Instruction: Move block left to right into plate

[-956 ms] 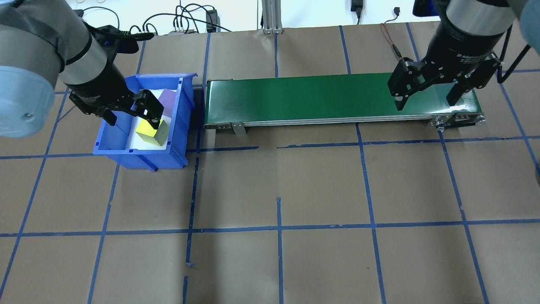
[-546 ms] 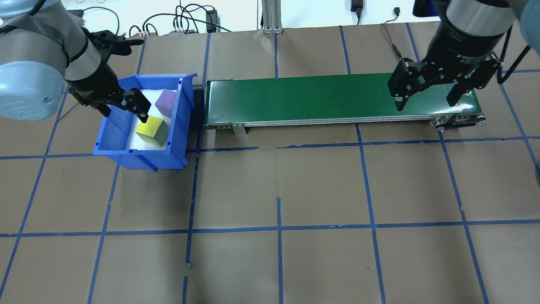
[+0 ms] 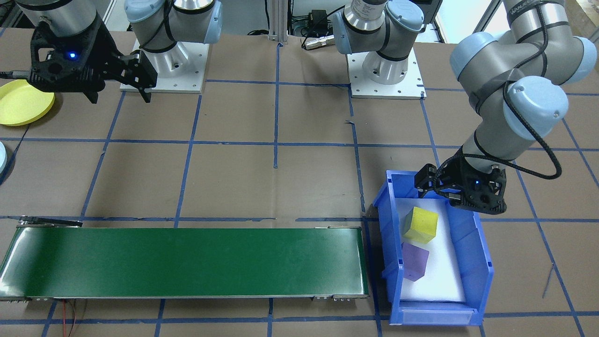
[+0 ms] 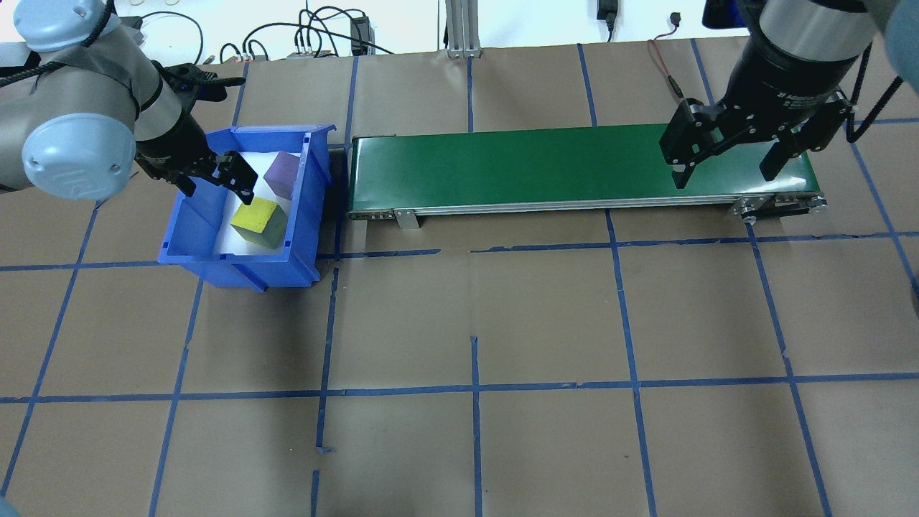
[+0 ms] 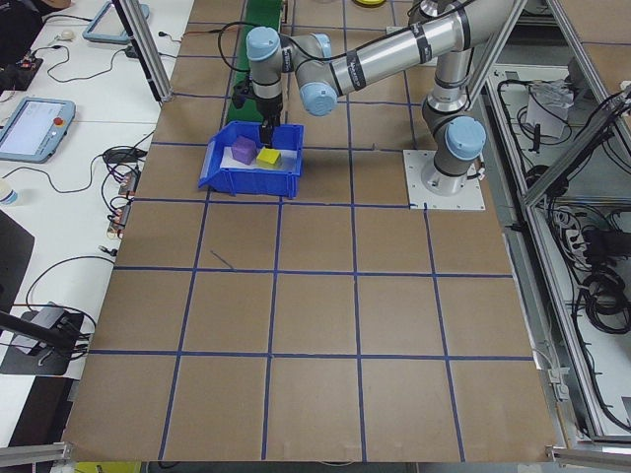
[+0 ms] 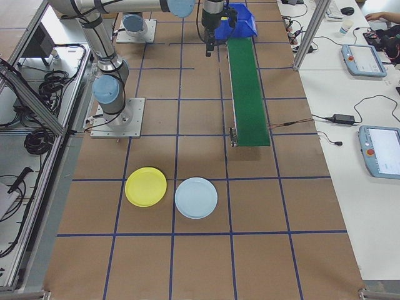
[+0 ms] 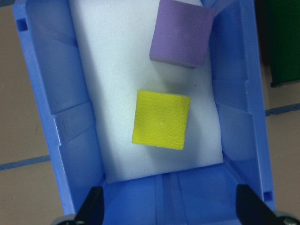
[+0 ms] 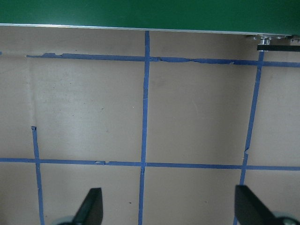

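Above yellow block (image 4: pixel 257 222), left gripper (image 4: pixel 215 179) spread

Besides the main stuff there's a long green conveyor belt (image 4: pixel 581 166) sitting just beside a blue bin (image 4: pixel 309 215), a brown table (image 4: pixel 474 323) gridded with blue tape lines (image 4: pixel 474 388), some black cables (image 4: pixel 316 32) along the far edge, and tablets (image 6: pixel 380 150) on the side bench.

Surface (image 4: pixel 474 445): brown, gridded with blue tape.
Directly on it: blue bin (image 4: pixel 215 255), green conveyor (image 4: pixel 574 165), yellow plate (image 6: pixel 145 186), light-blue plate (image 6: pixel 196 197), arm base plates (image 3: pixel 386 84).
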Available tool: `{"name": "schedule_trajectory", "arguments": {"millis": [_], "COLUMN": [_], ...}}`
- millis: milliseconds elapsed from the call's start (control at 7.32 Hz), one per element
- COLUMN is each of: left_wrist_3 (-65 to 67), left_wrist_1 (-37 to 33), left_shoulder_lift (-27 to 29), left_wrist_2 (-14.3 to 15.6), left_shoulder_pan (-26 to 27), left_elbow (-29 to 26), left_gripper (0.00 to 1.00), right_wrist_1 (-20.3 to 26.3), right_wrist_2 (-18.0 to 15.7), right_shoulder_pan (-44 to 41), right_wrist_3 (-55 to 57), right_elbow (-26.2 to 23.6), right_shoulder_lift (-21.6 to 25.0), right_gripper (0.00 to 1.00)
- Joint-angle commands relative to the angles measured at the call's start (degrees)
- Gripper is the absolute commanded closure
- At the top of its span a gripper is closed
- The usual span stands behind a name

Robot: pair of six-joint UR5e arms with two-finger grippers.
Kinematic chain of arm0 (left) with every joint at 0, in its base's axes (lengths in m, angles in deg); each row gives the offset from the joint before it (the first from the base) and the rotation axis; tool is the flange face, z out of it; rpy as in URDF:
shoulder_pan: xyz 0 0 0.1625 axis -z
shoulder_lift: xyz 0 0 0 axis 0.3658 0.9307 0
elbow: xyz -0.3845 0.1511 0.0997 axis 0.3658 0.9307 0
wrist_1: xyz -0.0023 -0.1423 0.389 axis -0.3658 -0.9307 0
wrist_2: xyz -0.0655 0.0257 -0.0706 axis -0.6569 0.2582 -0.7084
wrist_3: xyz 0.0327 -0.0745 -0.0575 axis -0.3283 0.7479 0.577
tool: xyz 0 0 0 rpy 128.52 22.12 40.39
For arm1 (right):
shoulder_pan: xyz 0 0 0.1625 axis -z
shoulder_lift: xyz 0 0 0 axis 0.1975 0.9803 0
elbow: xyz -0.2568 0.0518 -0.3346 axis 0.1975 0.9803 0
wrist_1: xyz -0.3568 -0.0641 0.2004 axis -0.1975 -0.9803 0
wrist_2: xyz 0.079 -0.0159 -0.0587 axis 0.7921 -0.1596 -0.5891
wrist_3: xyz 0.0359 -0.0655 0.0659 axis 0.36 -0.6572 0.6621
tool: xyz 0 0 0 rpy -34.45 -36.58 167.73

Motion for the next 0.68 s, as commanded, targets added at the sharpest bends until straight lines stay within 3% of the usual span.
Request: {"name": "schedule_trajectory", "arguments": {"millis": [0,546], "left_wrist_3": [0.1,-0.3], "left_wrist_1": [2.4,8.9], "left_shoulder_lift": [3.6,7.4], "left_wrist_2": [-0.3,0.0], "left_shoulder_pan": [0.0,0.0], "left_elbow": [0.2,3.8], "left_gripper": [0.00,0.00], "right_wrist_1": [0.0,0.0], "right_wrist_2": [0.0,0.0], "right_shoulder_pan": [0.0,0.0], "right_wrist_3": [0.0,0.0], "right_elbow": [0.0,0.0], "right_shoulder_lift": [0.0,0.0], "right_gripper": [0.00,0.00]}}
